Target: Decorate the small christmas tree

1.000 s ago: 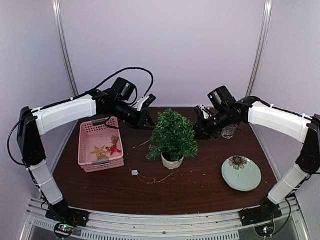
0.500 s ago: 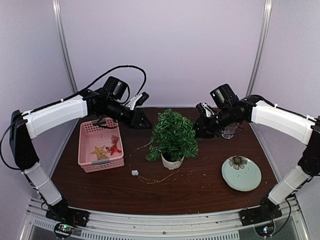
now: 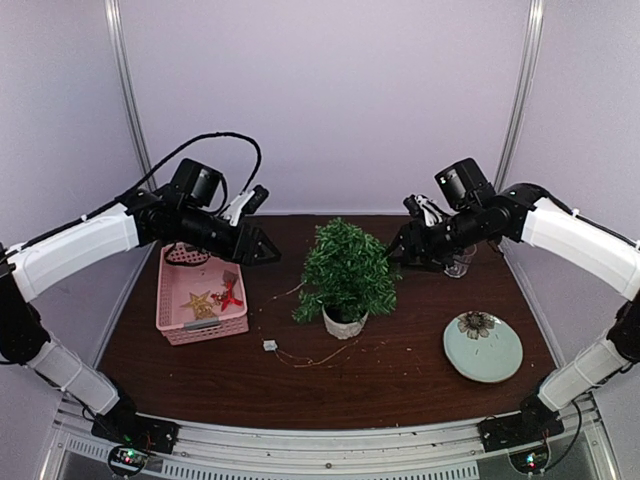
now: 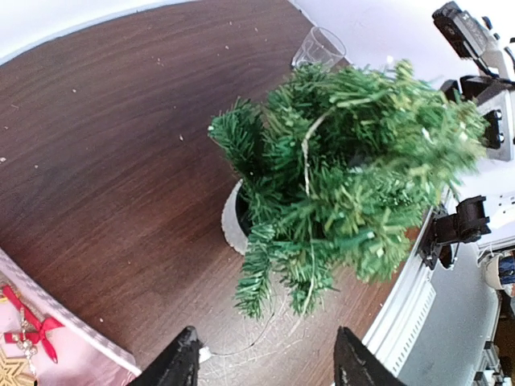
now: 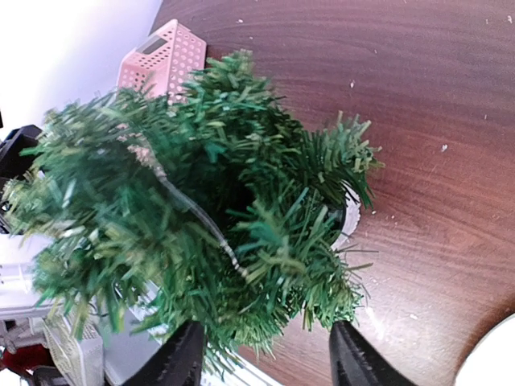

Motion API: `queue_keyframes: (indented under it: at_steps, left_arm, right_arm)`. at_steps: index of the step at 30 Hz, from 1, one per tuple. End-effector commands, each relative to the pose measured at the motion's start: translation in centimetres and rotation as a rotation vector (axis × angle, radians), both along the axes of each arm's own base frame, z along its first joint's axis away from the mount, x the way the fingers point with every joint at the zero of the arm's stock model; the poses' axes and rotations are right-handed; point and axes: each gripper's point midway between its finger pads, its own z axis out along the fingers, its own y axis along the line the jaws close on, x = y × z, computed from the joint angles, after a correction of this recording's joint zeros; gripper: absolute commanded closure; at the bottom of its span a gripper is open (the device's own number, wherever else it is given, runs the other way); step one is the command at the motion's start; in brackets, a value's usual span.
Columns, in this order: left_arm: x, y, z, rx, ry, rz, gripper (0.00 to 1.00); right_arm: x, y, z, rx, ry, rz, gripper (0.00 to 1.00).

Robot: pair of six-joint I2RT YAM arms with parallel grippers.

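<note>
Jaws are standing spread and empty on both our left gripper (image 4: 265, 362) and right gripper (image 5: 261, 354). We are flanking the small christmas tree (image 3: 346, 270), standing upright mid-table between them, the right gripper seemingly nearer, with a thin wire (image 4: 305, 173) draping its foliage.

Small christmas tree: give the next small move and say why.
Probably lower the left fingers to the pink basket for the gold star: they stand open and empty near it, and a wire already drapes the small christmas tree.
</note>
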Motion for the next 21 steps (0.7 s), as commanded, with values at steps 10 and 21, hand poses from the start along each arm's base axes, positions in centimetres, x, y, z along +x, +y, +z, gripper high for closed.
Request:
queue_keyframes:
  at_steps: [10, 21]
  left_arm:
    - [-7.4, 2.1, 1.4, 0.099, -0.362, -0.258, 0.39]
    - [-16.6, -2.9, -3.6, 0.298, -0.502, -0.722, 0.48]
  right_arm:
    - [-1.2, -1.7, 3.8, 0.042, -0.119, -0.003, 0.28]
    - [-2.6, -3.5, 5.3, 0.104, -0.198, -0.028, 0.23]
